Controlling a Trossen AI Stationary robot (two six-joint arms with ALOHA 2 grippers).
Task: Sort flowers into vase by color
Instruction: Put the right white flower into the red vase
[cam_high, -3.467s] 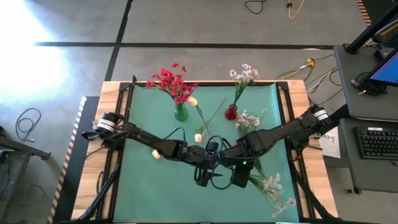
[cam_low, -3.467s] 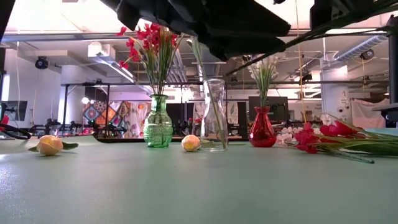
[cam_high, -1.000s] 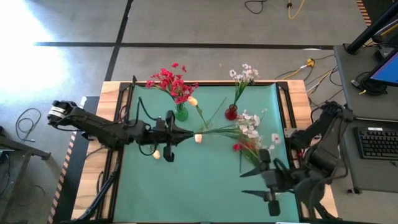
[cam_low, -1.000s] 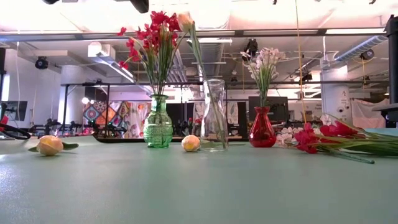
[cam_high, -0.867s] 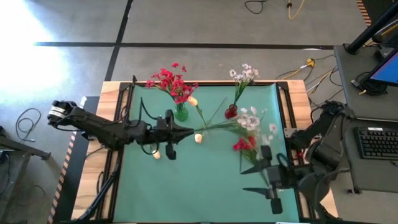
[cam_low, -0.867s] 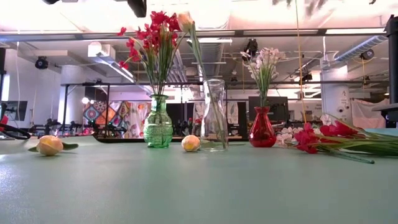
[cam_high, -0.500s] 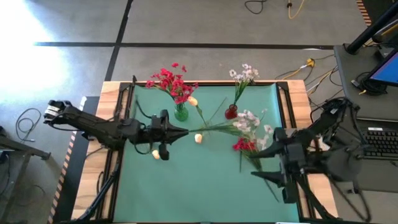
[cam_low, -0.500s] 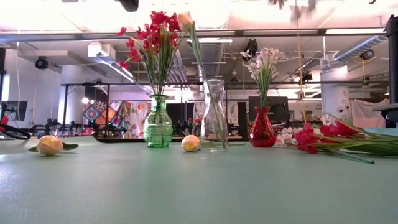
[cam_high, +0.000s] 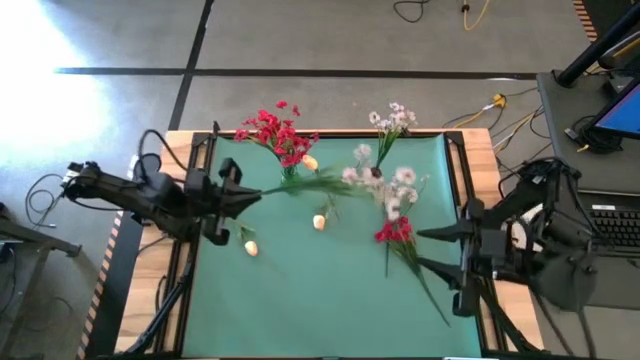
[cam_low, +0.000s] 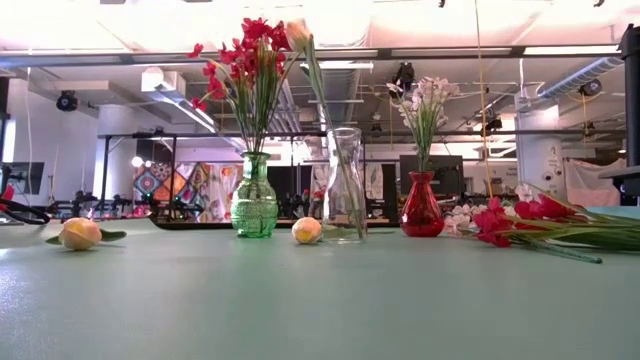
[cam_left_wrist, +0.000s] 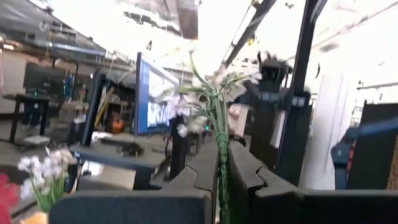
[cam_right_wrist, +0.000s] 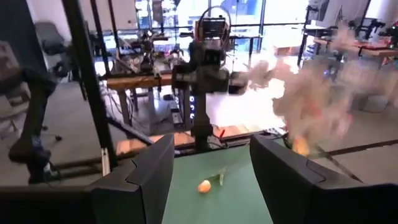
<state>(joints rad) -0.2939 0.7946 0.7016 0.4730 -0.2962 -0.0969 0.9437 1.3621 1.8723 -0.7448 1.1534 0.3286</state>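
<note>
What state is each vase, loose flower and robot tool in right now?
Green vase: upright, holding red flowers.
Clear vase: upright, one cream rosebud stem inside.
Red vase: upright, holding white flowers.
White spray: lifted, gripped by its stem.
Left tool: shut on the spray's stem.
Right tool: open, empty.
Red flowers on mat: lying flat.

The left gripper (cam_high: 243, 194) has pulled back toward the table's left edge, carrying a white flower spray (cam_high: 385, 185) by its stem, lifted, it seems, off the mat. The right gripper (cam_high: 437, 252) has withdrawn to the right edge, jaws apart.
</note>
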